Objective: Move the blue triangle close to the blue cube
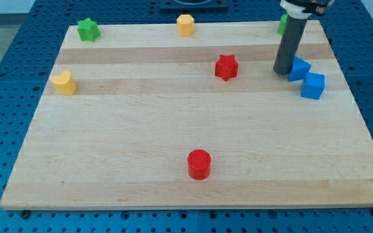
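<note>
The blue triangle (298, 68) lies near the view's right edge of the wooden board (173, 149). The blue cube (313, 85) sits just below and to the right of it, nearly touching. My tip (283, 71) stands against the triangle's left side. The dark rod rises from there to the view's top.
A red star (226, 67) lies left of my tip. A yellow block (185, 24) and a green star (88, 29) sit at the top edge. A green block (282, 24) shows partly behind the rod. A yellow heart (63, 83) is at the left, a red cylinder (199, 164) near the bottom.
</note>
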You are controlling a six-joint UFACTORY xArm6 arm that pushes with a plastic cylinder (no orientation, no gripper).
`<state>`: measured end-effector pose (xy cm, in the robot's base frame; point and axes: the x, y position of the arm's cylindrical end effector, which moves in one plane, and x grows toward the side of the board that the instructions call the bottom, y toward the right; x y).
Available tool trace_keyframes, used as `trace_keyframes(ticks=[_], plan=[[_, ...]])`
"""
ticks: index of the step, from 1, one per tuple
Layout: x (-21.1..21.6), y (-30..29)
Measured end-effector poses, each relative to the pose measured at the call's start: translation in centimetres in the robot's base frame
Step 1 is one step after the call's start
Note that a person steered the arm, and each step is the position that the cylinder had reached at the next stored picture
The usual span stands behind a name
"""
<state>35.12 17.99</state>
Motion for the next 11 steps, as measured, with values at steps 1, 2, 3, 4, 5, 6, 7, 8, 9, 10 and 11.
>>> trace_keyframes(ticks=[1,2,3,4,5,6,7,8,9,10,11], plan=[[-0.1,0.8],[-0.8,0.6],[-5.5,0.4],[-6.8,2.3],[-6.7,3.1],[-6.5,3.1],[-4.9,3.1],[-4.0,3.1],[-2.6,3.1],[-2.0,3.1],[-2.1,3.1]])
